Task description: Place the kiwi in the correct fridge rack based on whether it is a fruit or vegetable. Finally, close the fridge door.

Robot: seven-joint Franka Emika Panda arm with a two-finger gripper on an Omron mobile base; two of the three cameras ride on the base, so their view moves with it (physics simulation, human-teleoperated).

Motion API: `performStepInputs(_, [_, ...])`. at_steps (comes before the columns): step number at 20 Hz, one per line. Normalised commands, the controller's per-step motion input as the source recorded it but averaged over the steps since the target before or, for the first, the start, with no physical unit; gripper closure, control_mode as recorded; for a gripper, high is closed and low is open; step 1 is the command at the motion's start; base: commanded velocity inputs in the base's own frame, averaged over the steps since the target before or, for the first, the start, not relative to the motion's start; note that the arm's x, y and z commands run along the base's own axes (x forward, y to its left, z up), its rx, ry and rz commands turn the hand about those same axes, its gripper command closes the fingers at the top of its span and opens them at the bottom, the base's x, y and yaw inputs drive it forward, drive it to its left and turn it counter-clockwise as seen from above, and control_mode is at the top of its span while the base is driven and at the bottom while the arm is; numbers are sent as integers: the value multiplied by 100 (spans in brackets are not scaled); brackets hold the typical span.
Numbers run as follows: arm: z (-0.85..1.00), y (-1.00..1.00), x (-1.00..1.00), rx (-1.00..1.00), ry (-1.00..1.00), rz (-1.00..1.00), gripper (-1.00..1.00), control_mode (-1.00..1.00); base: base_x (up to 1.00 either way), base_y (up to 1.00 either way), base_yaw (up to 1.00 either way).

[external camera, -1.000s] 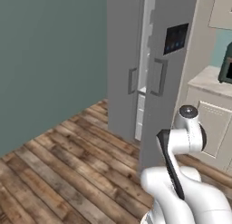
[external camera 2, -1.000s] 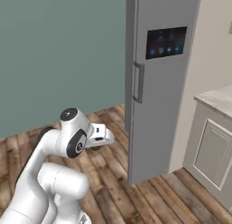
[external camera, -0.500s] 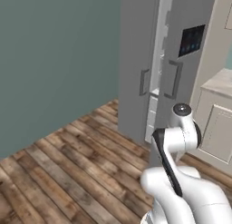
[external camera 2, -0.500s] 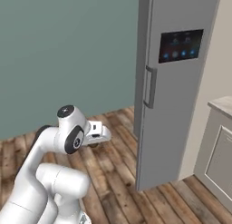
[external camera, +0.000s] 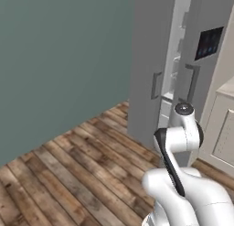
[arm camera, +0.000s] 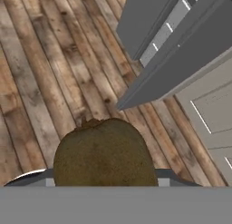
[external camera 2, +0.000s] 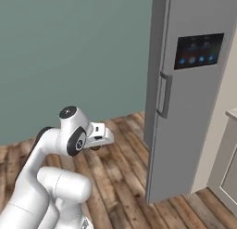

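Clearly the kiwi (arm camera: 105, 153) is clamped in the gripper (external camera 2: 95, 147) (kept low for carrying), while the fridge (external camera: 183, 60) is seen ahead, its door (external camera 2: 196, 98) held ajar for loading.

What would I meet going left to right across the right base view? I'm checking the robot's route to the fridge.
Green wall → robot arm → gripper → fridge door handle → fridge touch panel → cabinet.
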Motion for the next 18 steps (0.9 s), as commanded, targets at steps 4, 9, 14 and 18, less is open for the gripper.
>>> performStepInputs(4, [0, 0, 0, 0, 0, 0, 100, 100, 100, 49, 16])
performStepInputs(9, [0, 0, 0, 0, 0, 0, 100, 100, 100, 34, 11])
performStepInputs(14, [0, 0, 0, 0, 0, 0, 100, 100, 66, 49, -11])
performStepInputs(18, [0, 0, 0, 0, 0, 0, 100, 100, 26, 61, -59])
